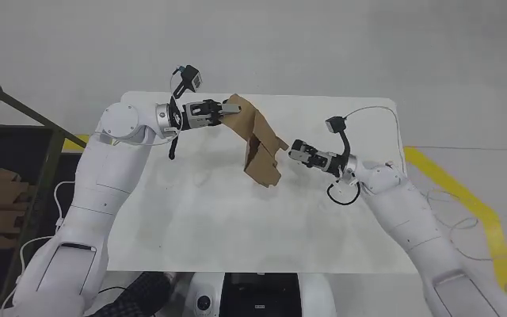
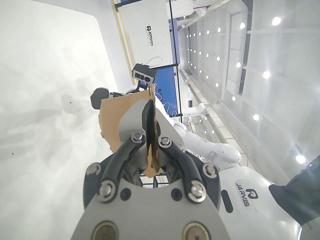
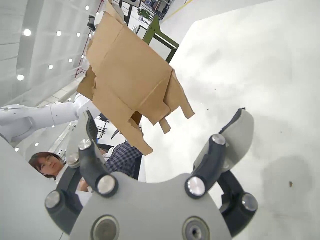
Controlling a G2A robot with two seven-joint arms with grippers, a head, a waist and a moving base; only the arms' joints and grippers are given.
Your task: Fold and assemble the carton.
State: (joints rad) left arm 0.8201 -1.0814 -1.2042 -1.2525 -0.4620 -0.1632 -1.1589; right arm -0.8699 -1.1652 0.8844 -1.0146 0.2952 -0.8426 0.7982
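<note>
Closest to the left wrist camera, the left gripper (image 2: 150, 109) has its two fingers pressed together on one edge of the carton (image 2: 112, 116). The corrugated rim of the board runs straight down the gap between the pads. In the top view this gripper sits in the upper middle of the frame, at the end of the arm that comes in from the left. It grips the carton's upper left corner.

The carton is brown board, partly folded. In the top view it slants from that pinched corner, upper middle, down to the centre of the frame, above the white table (image 1: 238, 230). Its creased panels lie folded against one another, and several loose flaps with ragged edges hang from the end away from the left gripper. I cannot tell whether that end touches the table.

The right gripper (image 3: 163, 116) has its fingers spread wide, with nothing pinched between the pads. The carton's hanging flaps lie just beyond the fingertips (image 3: 241, 116). In the top view it sits right of centre, on the arm that comes in from the lower right, and it points at the carton's right edge from just beside it. Whether it touches the board cannot be told.

Small dark specks dot the table surface. A yellow line (image 1: 455, 190) crosses the floor at the right of the top view.
</note>
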